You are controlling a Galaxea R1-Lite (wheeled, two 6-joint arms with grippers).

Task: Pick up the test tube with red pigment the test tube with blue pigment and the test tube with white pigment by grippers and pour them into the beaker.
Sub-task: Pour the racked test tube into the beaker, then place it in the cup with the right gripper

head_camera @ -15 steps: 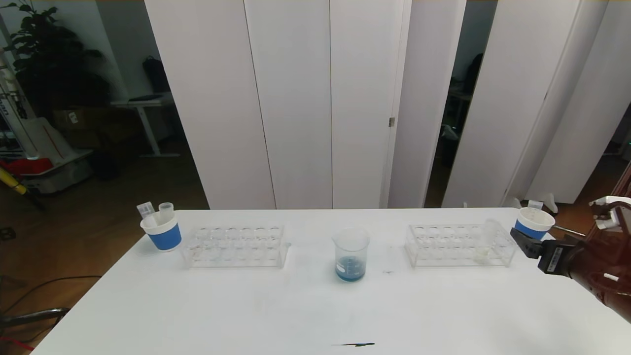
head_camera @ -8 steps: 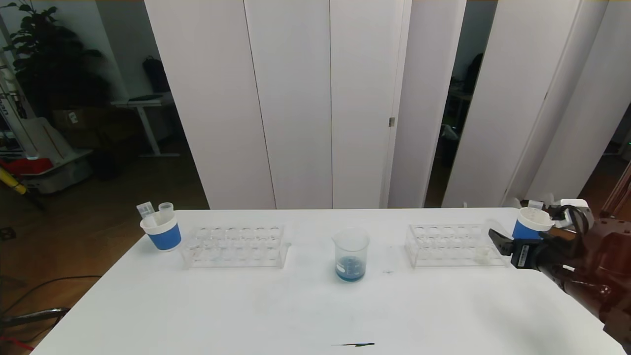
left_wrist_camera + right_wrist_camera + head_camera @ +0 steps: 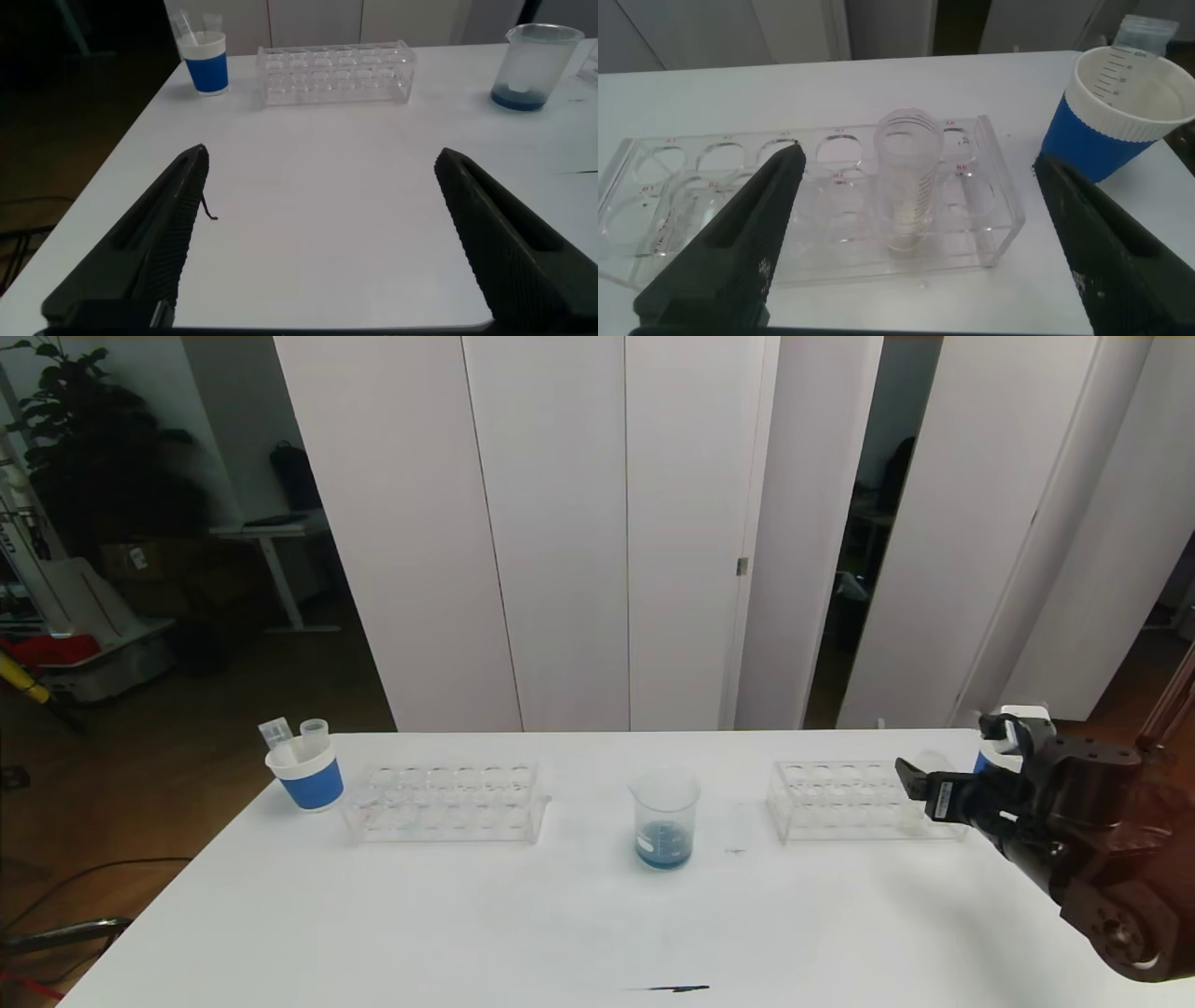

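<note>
right gripper at the right-hand rack, white-pigment tube between its spread fingers

seen from the head: right gripper (image 3: 920, 782) reaching in from the right edge of the white table (image 3: 560, 915), hovering at the right end of the right-hand clear rack (image 3: 840, 798). fingers (image 3: 738, 243) wide apart in the right wrist view, nothing clamped, one dark finger on either side of the rack's end. standing upright in that rack, near its end: the test tube with white pigment (image 3: 906, 182), clear, with a pale whitish residue at its bottom, lined up between the two fingers but not touched by them. just beside that end of the rack: a blue-and-white paper cup (image 3: 1116, 117), mostly hidden behind the arm in the head view.

mid-table, between the two racks: the beaker (image 3: 665, 817), upright, a shallow layer of blue liquid at its bottom. well apart from the right gripper.

toward the left: a second clear rack (image 3: 446, 801), contents too faint to tell, and beside its left end another blue-and-white cup (image 3: 305, 772) with two clear tubes (image 3: 294, 735) poking out.

left gripper (image 3: 318, 233) out of the head view; low over the near left part of the table, fingers spread wide, holding nothing.
</note>
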